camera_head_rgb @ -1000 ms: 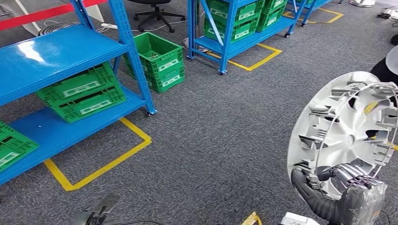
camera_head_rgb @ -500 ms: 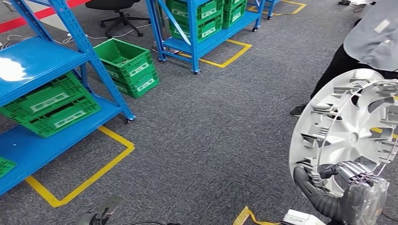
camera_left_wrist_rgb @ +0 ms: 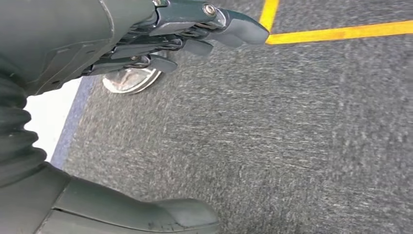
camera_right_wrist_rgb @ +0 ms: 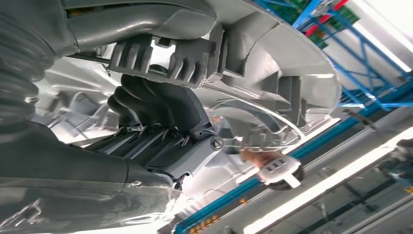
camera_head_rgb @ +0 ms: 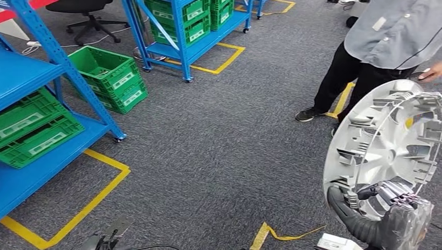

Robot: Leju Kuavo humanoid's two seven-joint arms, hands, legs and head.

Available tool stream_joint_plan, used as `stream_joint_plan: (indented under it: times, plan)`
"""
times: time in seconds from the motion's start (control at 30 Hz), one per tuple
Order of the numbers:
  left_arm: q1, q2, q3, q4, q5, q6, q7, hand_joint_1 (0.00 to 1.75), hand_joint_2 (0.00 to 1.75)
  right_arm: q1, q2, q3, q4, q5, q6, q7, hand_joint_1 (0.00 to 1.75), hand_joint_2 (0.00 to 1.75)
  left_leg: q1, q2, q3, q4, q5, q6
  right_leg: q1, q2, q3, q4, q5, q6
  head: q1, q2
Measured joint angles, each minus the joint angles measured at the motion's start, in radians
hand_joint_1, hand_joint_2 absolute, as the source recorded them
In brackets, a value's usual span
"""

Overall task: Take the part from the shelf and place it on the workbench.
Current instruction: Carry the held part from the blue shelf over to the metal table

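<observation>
Gripped at its lower rim by the right hand [camera_head_rgb: 388, 205]: a large round silver plastic wheel cover [camera_head_rgb: 385, 143], held upright, ribbed back facing the head camera, well clear of the blue metal shelf [camera_head_rgb: 31, 78]. Fingers [camera_right_wrist_rgb: 160, 109] curled through an opening between spokes. Left hand [camera_left_wrist_rgb: 160, 44] hanging over grey carpet [camera_head_rgb: 219, 135], fingers apart, holding nothing. Likely light and fairly stiff, yet broad and awkward; thin clips probably brittle. Best held by rim or spoke. Person in grey shirt [camera_head_rgb: 396, 31] standing close.

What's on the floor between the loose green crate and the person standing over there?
In the head view, just bare grey carpet stretches between the green crate and the person; the yellow floor tape runs behind that stretch.
</observation>
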Motion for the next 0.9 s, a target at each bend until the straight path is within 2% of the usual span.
stream_joint_plan:
  times: [0.03, 0.1, 0.13, 0.17, 0.23, 0.27, 0.3, 0.37, 0.4, 0.43, 0.47, 0.5, 0.53, 0.6, 0.63, 0.67, 0.73, 0.77, 0.8, 0.87, 0.9]
  plan:
    - [0.000, 0.000, 0.000, 0.000, 0.000, 0.000, 0.000, 0.00, 1.75, 0.001, 0.000, 0.000, 0.000, 0.000, 0.000, 0.000, 1.75, 1.75, 0.000, 0.010, 0.004, 0.000, -0.003, -0.002, 0.000, -0.011, 0.036, -0.063, 0.032, -0.001, 0.000, 0.000]
    - [0.000, 0.000, 0.000, 0.000, 0.000, 0.000, 0.000, 0.00, 1.75, 0.000, 0.000, 0.000, 0.000, 0.000, 0.000, 0.000, 1.75, 1.75, -0.005, 0.027, 0.012, 0.002, -0.010, -0.011, 0.006, -0.054, 0.106, -0.186, 0.071, -0.006, -0.001, 0.000]
    - [-0.001, 0.000, 0.000, 0.000, 0.000, -0.001, 0.000, 0.00, 1.75, -0.001, 0.000, 0.000, 0.000, 0.000, 0.000, 0.000, 1.75, 1.75, -0.009, 0.035, 0.014, 0.003, -0.013, -0.015, 0.008, -0.066, 0.124, -0.218, 0.076, -0.011, -0.002, 0.000]
    - [-0.001, 0.000, 0.000, 0.000, 0.000, -0.001, 0.000, 0.00, 1.75, 0.000, 0.000, 0.000, 0.000, 0.000, 0.000, 0.001, 1.75, 1.75, -0.012, 0.044, 0.016, 0.002, -0.015, -0.019, 0.011, -0.069, 0.129, -0.229, 0.073, -0.017, -0.003, 0.000]
    - [-0.002, -0.001, 0.001, 0.000, 0.000, -0.001, 0.000, 0.00, 1.75, 0.002, -0.001, 0.000, 0.000, -0.004, 0.000, 0.002, 1.75, 1.75, -0.011, 0.059, 0.019, 0.001, -0.019, -0.027, 0.011, -0.044, 0.127, -0.232, 0.077, -0.031, -0.004, 0.000]
    - [-0.002, -0.002, 0.001, 0.000, 0.001, -0.001, 0.000, 0.00, 1.75, 0.003, -0.002, -0.001, 0.000, -0.006, 0.000, 0.004, 1.75, 1.75, -0.009, 0.053, 0.017, 0.009, -0.028, -0.032, 0.010, -0.033, 0.126, -0.234, 0.078, -0.037, -0.005, 0.000]
    - [-0.002, -0.002, 0.002, 0.000, 0.001, -0.001, 0.000, 0.00, 1.75, 0.003, -0.002, -0.001, -0.001, -0.010, 0.000, 0.004, 1.75, 1.75, -0.007, 0.038, 0.007, 0.034, -0.046, -0.036, 0.008, -0.023, 0.127, -0.237, 0.080, -0.044, -0.006, 0.000]
    - [-0.001, -0.003, 0.002, 0.000, 0.003, -0.001, 0.000, 0.00, 1.75, 0.004, -0.002, -0.001, -0.001, -0.019, 0.000, 0.004, 1.75, 1.75, -0.005, -0.005, -0.043, 0.146, -0.107, -0.040, 0.005, -0.002, 0.127, -0.239, 0.082, -0.053, -0.011, 0.000]
    - [0.000, -0.003, 0.002, 0.000, 0.004, -0.001, 0.001, 0.00, 1.75, 0.005, -0.002, -0.002, 0.000, -0.024, 0.000, 0.003, 1.75, 1.75, -0.005, -0.017, -0.078, 0.215, -0.137, -0.040, 0.005, 0.010, 0.126, -0.239, 0.083, -0.055, -0.012, 0.000]
    - [0.002, -0.003, 0.002, 0.000, 0.005, -0.001, 0.001, 0.00, 1.75, 0.006, -0.002, -0.002, 0.000, -0.028, 0.000, 0.001, 1.75, 1.75, -0.005, -0.022, -0.105, 0.267, -0.152, -0.040, 0.005, 0.023, 0.125, -0.239, 0.083, -0.056, -0.012, 0.000]
    - [0.003, -0.003, 0.002, 0.000, 0.005, -0.001, 0.002, 0.00, 1.75, 0.007, -0.002, -0.002, 0.000, -0.032, 0.000, -0.002, 1.75, 1.75, -0.005, -0.025, -0.118, 0.287, -0.147, -0.039, 0.005, 0.037, 0.125, -0.239, 0.083, -0.056, -0.012, 0.000]
    - [0.003, -0.003, 0.003, 0.000, 0.006, 0.000, 0.002, 0.00, 1.75, 0.009, -0.002, -0.002, 0.000, -0.035, 0.000, -0.004, 1.75, 1.75, -0.005, -0.027, -0.113, 0.268, -0.122, -0.038, 0.004, 0.052, 0.126, -0.238, 0.084, -0.055, -0.012, 0.000]
    - [0.003, -0.002, 0.003, 0.000, 0.006, 0.000, 0.002, 0.00, 1.75, 0.010, -0.002, -0.002, 0.000, -0.038, 0.000, -0.007, 1.75, 1.75, -0.003, -0.034, -0.090, 0.214, -0.084, -0.038, 0.002, 0.067, 0.127, -0.238, 0.084, -0.053, -0.012, 0.000]
    - [0.002, -0.002, 0.003, 0.000, 0.006, 0.000, 0.002, 0.00, 1.75, 0.011, -0.002, -0.002, 0.000, -0.041, 0.000, -0.012, 1.75, 1.75, 0.005, -0.078, -0.032, 0.081, -0.023, -0.039, 0.000, 0.094, 0.124, -0.234, 0.086, -0.044, -0.012, 0.000]
    - [0.002, -0.002, 0.003, 0.000, 0.006, 0.000, 0.002, 0.00, 1.75, 0.012, -0.002, -0.003, 0.000, -0.043, 0.000, -0.013, 1.75, 1.75, 0.008, -0.098, -0.014, 0.037, -0.010, -0.039, 0.000, 0.105, 0.120, -0.232, 0.087, -0.039, -0.012, 0.000]
    - [0.001, -0.003, 0.003, 0.000, 0.006, 0.000, 0.002, 0.00, 1.75, 0.014, -0.002, -0.003, 0.000, -0.046, 0.000, -0.014, 1.75, 1.75, 0.009, -0.111, -0.005, 0.017, -0.008, -0.036, 0.000, 0.115, 0.116, -0.232, 0.089, -0.032, -0.012, 0.000]
    - [0.000, -0.003, 0.004, 0.000, 0.005, 0.000, 0.002, 0.00, 1.75, 0.021, -0.002, -0.004, 0.000, -0.053, 0.000, -0.016, 1.75, 1.75, 0.006, -0.096, -0.004, 0.012, -0.006, -0.024, -0.004, 0.131, 0.108, -0.238, 0.096, -0.020, -0.012, 0.000]
    - [-0.001, -0.002, 0.005, 0.000, 0.006, 0.001, 0.002, 0.00, 1.75, 0.025, -0.002, -0.005, 0.000, -0.056, 0.000, -0.017, 1.75, 1.75, 0.006, -0.085, -0.003, 0.010, -0.004, -0.016, -0.003, 0.120, 0.103, -0.235, 0.094, -0.015, -0.011, 0.000]
    - [-0.001, -0.002, 0.006, 0.000, 0.006, 0.001, 0.002, 0.00, 1.75, 0.026, -0.002, -0.006, 0.000, -0.056, 0.000, -0.017, 1.75, 1.75, 0.006, -0.074, -0.003, 0.008, -0.002, -0.009, -0.002, 0.096, 0.091, -0.216, 0.083, -0.011, -0.008, 0.000]
    - [0.000, -0.002, 0.007, 0.000, 0.006, 0.002, 0.002, 0.00, 1.75, 0.026, -0.002, -0.008, 0.000, -0.057, 0.000, -0.018, 1.75, 1.75, 0.003, -0.050, -0.001, 0.007, -0.002, 0.002, 0.002, 0.031, 0.042, -0.112, 0.028, -0.006, -0.004, 0.000]
    - [0.002, -0.002, 0.008, 0.000, 0.006, 0.002, 0.002, 0.00, 1.75, 0.026, -0.002, -0.008, 0.000, -0.057, 0.000, -0.019, 1.75, 1.75, 0.000, -0.037, -0.001, 0.007, -0.004, 0.005, 0.001, 0.014, 0.008, -0.042, -0.005, -0.004, -0.003, 0.000]
